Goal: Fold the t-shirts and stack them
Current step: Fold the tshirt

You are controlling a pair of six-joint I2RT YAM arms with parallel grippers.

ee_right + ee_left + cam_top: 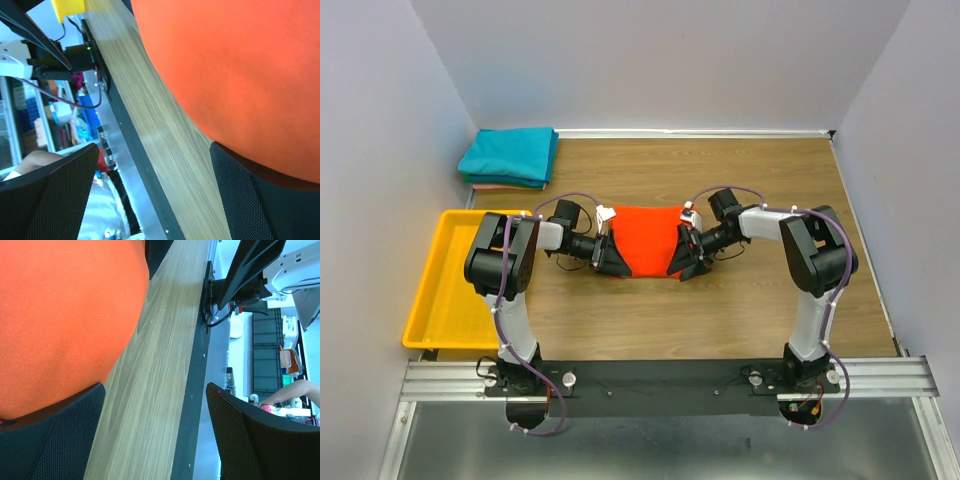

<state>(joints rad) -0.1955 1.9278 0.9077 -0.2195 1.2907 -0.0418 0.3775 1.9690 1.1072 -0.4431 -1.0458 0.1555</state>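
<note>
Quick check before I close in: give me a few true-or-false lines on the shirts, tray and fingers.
1. The orange shirt lies between the left gripper and the right gripper. True.
2. Both grippers' fingers are shut. False: both stand open.
3. The teal shirt lies in the tray. False: it sits folded on the pink shirt at the table's far left corner.
4. The tray is at the table's left edge. True.
</note>
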